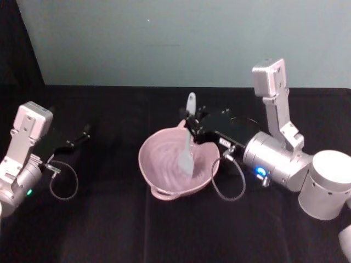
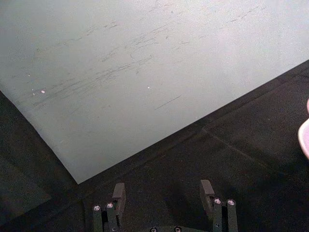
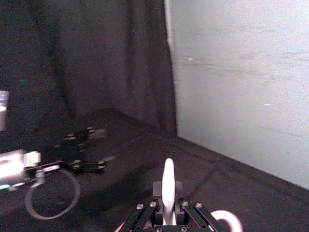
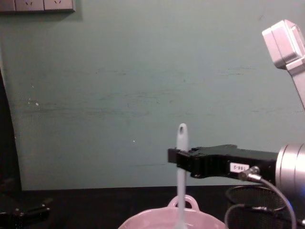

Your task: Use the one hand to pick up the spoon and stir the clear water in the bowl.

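right hand [image 1: 192,124]: clamped on spoon [image 1: 185,158] handle, above far rim of bowl [image 1: 153,164]. spoon: upright, holed end uppermost, blade down inside bowl. bowl: centre of table [image 1: 109,230]. left hand [image 1: 83,135]: fingers apart, holding nothing, parked at table's left.

Dim overall. Black tabletop [image 1: 109,230] absorbs light; no distinct shadows on it. Pale wall [image 1: 164,44] brightest surface, evenly lit in head view, dimmer toward one side in left wrist view. Soft sheen on bowl [image 1: 143,164] rim. Right arm [image 1: 277,159] silver housing near glare. Blue ring [image 1: 259,171] glows on right arm's wrist housing.
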Tool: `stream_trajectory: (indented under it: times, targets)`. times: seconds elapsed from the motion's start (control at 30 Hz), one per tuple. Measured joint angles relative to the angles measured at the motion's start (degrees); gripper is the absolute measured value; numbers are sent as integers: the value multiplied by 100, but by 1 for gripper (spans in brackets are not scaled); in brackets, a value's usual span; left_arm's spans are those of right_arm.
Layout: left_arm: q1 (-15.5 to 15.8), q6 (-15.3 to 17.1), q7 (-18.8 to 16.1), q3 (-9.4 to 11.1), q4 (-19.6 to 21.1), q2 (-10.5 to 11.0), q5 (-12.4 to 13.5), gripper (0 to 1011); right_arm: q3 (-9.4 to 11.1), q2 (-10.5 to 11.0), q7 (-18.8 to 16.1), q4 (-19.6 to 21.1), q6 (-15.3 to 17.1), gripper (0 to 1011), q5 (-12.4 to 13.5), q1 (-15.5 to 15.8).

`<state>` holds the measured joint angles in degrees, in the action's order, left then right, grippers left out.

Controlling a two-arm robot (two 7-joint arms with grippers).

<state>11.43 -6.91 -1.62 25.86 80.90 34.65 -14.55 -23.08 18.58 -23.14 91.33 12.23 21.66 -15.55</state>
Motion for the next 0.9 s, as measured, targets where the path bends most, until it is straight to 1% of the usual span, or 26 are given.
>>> stream_trajectory:
  times: [0.07,0.17,0.2,0.27,0.37,0.47,0.57,0.6,0.63,0.7,0.77,0.8,0.9]
  targets:
    - [0,0,0,0,0,0,0,1011,-78,6,-47,73,7,131,60,44]
    - [0,0,0,0,0,0,0,1011,-175,-11,-66,90,-8,132,83,51]
    - [0,0,0,0,0,0,0,1011,-245,-51,-63,72,-57,131,82,41]
    - [0,0,0,0,0,0,0,1011,-319,-104,-54,13,-143,131,74,11]
    - [0,0,0,0,0,0,0,1011,-451,-266,19,-238,-385,131,-3,-111]
    - [0,0,0,0,0,0,0,1011,-497,-373,73,-433,-536,131,-59,-201]
    - [0,0,0,0,0,0,0,1011,-513,-550,213,-719,-761,132,-175,-333]
    - [0,0,0,0,0,0,0,1011,-513,-550,213,-719,-761,132,-175,-333]
    - [0,0,0,0,0,0,0,1011,-513,-584,270,-770,-825,132,-221,-353]
    - [0,0,0,0,0,0,0,1011,-497,-723,508,-959,-1108,132,-465,-414]
    - [0,0,0,0,0,0,0,1011,-484,-784,631,-1046,-1240,131,-601,-435]
    - [0,0,0,0,0,0,0,1011,-466,-832,753,-1119,-1341,131,-723,-455]
    - [0,0,0,0,0,0,0,1011,-439,-891,956,-1224,-1464,131,-930,-483]
